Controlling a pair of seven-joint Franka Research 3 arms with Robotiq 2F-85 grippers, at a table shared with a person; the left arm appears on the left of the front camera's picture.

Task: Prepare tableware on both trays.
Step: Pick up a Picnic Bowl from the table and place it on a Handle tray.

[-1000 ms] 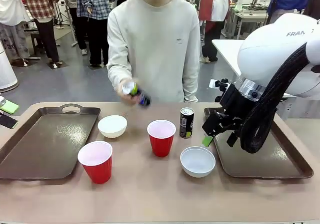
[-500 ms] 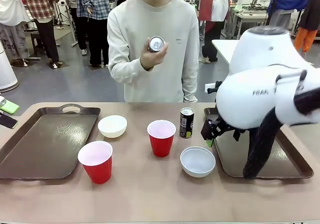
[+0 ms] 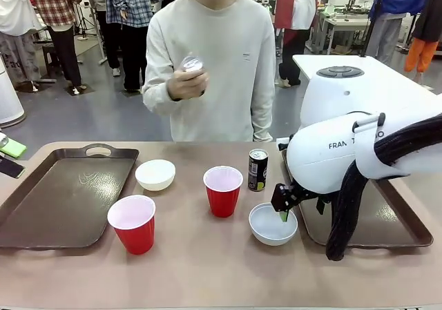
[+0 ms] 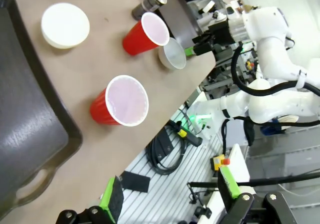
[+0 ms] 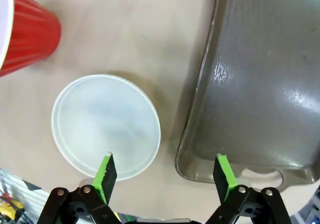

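Two brown trays flank the table, the left tray [image 3: 62, 199] bare and the right tray [image 3: 387, 230] partly behind my right arm. Between them stand two red cups [image 3: 132, 222] [image 3: 223, 190], a white bowl [image 3: 155, 174], a dark can [image 3: 257, 170] and a second bowl [image 3: 271, 224]. My right gripper [image 3: 284, 206] hangs open just over that second bowl's right rim; from the wrist, one pad [image 5: 106, 171] is over the bowl [image 5: 105, 124], the other over the tray's corner [image 5: 260, 84]. My left gripper [image 4: 170, 191] is open, off the table's near edge. The person's hand holds a second can [image 3: 191, 65] at chest height.
The person stands at the far edge, behind the cups. My left gripper's green finger pad shows at the far left edge. In the left wrist view, cables and a stand [image 4: 170, 144] lie below the table's near side. Bare tabletop runs along the front.
My right arm lowered its open gripper to just over the near bowl's rim. The person lifted the can from over the table up to the chest.
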